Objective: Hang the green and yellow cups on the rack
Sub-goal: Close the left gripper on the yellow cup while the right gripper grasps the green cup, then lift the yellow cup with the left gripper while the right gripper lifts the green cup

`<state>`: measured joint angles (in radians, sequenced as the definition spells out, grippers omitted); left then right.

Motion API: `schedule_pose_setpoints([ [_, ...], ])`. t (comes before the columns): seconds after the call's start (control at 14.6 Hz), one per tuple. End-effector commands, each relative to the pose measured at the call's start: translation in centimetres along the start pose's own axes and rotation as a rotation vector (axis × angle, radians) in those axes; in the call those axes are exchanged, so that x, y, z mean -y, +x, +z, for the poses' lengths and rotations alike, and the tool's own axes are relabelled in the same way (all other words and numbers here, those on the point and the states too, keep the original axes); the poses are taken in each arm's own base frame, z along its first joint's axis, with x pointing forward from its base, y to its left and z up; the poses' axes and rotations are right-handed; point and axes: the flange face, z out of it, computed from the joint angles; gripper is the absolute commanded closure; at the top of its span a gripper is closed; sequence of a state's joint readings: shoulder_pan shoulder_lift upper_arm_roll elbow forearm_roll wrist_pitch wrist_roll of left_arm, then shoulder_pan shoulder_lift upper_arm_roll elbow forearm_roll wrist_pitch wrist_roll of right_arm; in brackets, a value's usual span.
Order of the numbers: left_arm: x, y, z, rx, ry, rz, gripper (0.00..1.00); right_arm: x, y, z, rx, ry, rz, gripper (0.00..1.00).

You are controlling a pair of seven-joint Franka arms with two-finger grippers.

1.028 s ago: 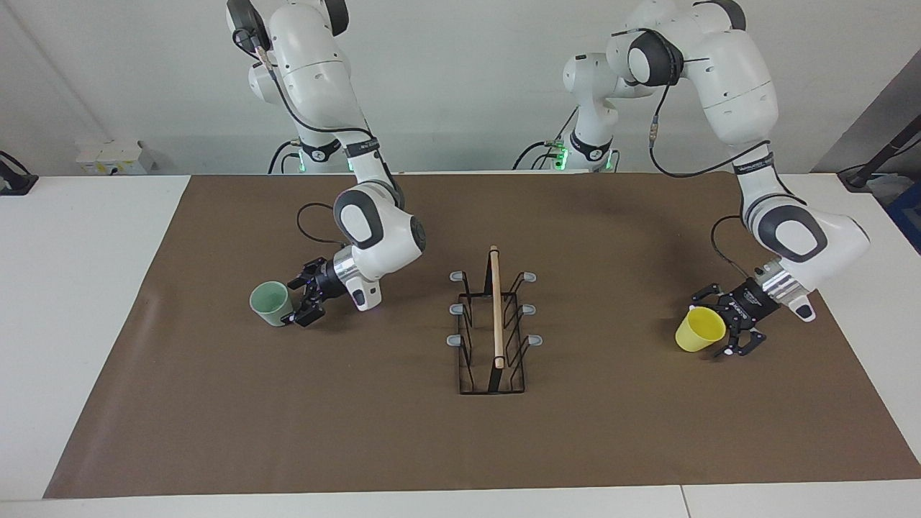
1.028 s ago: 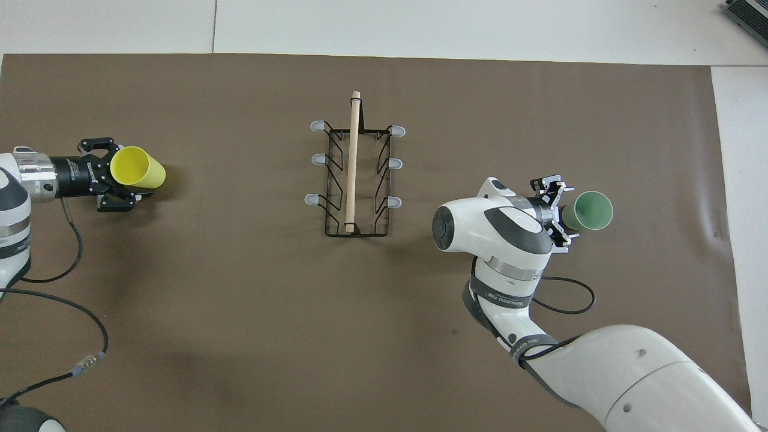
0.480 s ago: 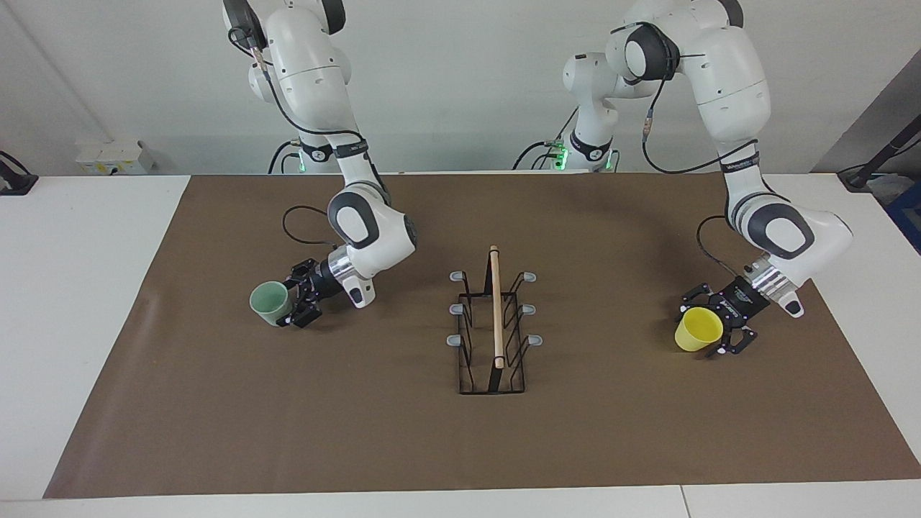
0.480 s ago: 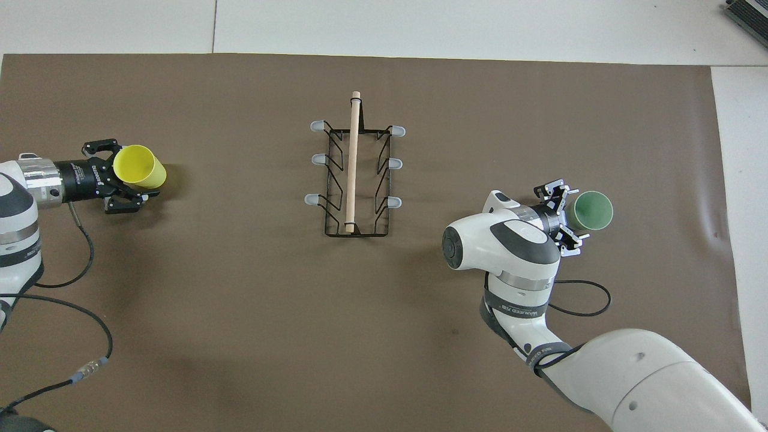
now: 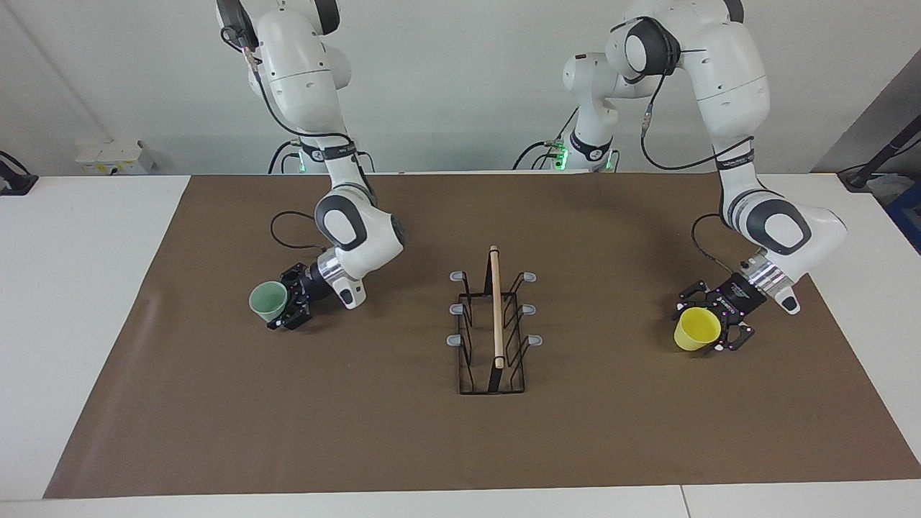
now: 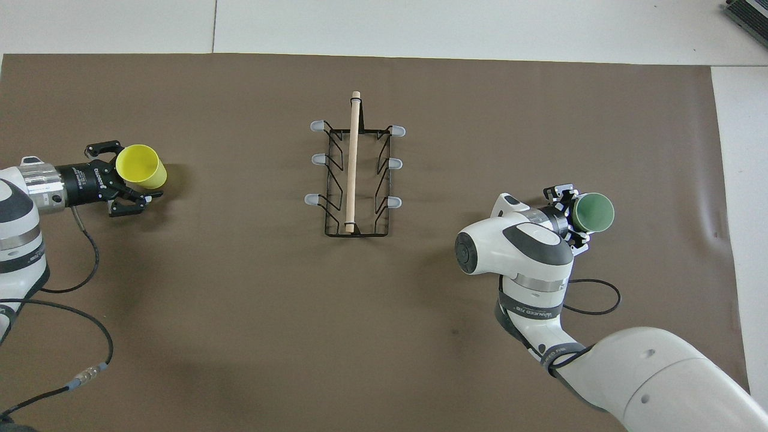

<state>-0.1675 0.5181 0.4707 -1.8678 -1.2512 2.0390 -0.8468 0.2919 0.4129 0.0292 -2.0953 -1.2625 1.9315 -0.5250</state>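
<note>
Facing view: right gripper [image 5: 286, 311] is sitting low at the green cup [image 5: 267, 301], fingers flanking its base, seemingly pinching it. Left gripper [image 5: 709, 327] is straddling the yellow cup [image 5: 696, 329], fingers on either side; grip firmness unclear. Rack [image 5: 493, 327] is standing mid-mat between them, prongs bare.

Overhead view: left gripper [image 6: 133, 183] is bracketing the yellow cup [image 6: 141, 167] toward the left arm's end. Right gripper [image 6: 571, 214] is pressing against the green cup [image 6: 593, 211] toward the right arm's end. Rack [image 6: 353, 171] is sitting well apart from both.
</note>
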Motion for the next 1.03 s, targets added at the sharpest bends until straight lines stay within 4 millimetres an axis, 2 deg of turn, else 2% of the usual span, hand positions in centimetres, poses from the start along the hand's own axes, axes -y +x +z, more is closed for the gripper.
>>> schedule_pose_setpoints([
  [0.0,1.5,-0.5,-0.3,0.027,-0.031,0.028,0.93,0.4,-0.9,-0.2,-0.004,-0.021,0.048,1.0],
  [0.07,1.3,-0.6,-0.3,0.031,-0.04,0.028,1.0,-0.4,-1.3,-0.7,-0.007,-0.016,0.07,1.0],
  [0.21,1.2,-0.9,-0.5,0.041,-0.058,0.026,1.0,-2.5,-2.7,-2.0,-0.062,0.054,0.171,1.0],
  [0.48,0.0,-4.3,-4.0,0.06,-0.127,0.115,1.0,-6.3,-6.2,-5.0,-0.21,0.168,0.366,1.0],
  [0.62,-0.4,-7.0,-6.6,0.071,-0.172,0.164,1.0,-7.3,-8.4,-5.7,-0.293,0.243,0.454,1.0],
  [0.75,-0.2,-9.8,-9.1,0.062,-0.205,0.208,1.0,-7.3,-10.1,-5.8,-0.366,0.316,0.519,1.0],
  [0.82,0.0,-11.1,-10.3,0.04,-0.197,0.254,1.0,-7.3,-10.8,-7.1,-0.419,0.344,0.553,1.0],
  [0.96,0.6,-14.6,-11.4,-0.028,-0.138,0.379,1.0,-7.2,-12.5,-9.5,-0.506,0.394,0.619,1.0],
])
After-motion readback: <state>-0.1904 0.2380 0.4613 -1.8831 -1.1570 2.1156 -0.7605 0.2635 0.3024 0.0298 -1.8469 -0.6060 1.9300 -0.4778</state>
